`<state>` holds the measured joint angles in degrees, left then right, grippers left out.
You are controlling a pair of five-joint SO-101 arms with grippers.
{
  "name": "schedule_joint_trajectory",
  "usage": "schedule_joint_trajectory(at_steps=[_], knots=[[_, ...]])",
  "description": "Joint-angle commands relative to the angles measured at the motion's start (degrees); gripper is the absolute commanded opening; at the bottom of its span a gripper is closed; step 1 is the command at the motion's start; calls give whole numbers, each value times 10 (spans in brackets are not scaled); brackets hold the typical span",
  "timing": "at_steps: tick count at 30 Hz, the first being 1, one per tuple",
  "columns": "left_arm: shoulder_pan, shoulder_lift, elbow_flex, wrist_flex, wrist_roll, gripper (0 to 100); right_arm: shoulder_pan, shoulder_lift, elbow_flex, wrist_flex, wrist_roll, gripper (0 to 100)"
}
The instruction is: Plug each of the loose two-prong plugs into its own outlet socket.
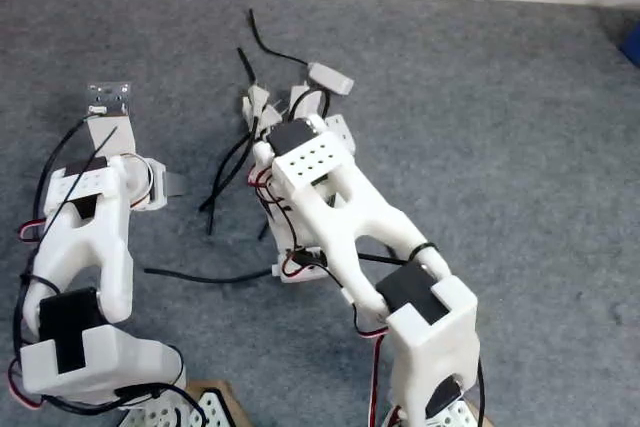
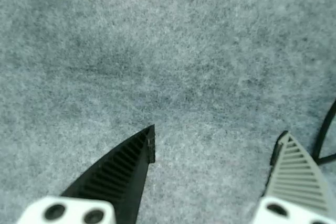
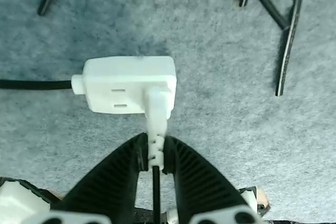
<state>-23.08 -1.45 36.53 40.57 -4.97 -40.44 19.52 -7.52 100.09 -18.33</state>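
The white plug is clamped at its ribbed neck between the black fingers of the right end effector, and its own black cord is seen running back between them. Straight ahead of the fingertips the white outlet block is laid flat on the grey felt counter. The plug's head is pressed against one end of the block. The prongs are hidden, so how deep it is seated cannot be told. A pair of free slots is shown just beside the plug, and the block's black lead is run off sideways from its other end. Loose black cables are spread farther ahead and off to one side. Over at the left end effector, the fingers are held wide open, one black and one grey, with bare counter between them, and a thin black wire is glimpsed just outside the grey one. From above, the right arm is seen stretched over a tangle of leads, with the left arm well apart beside it.
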Motion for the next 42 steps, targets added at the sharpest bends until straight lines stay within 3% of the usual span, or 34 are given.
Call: schedule_joint_trajectory(at_steps=[1,15,28,35,42], knots=[[6,-2,-1,-7,6,354,29,-33,-16,7,-1,16],[5,-9,-6,-5,6,354,42,87,-10,-42,55,11],[-17,-10,-16,-4,5,354,40,91,36,-110,68,11],[-17,-10,-16,-4,5,354,41,86,38,-82,56,19],[-14,-9,-16,-4,5,354,41,44,-65,7,51,190]])
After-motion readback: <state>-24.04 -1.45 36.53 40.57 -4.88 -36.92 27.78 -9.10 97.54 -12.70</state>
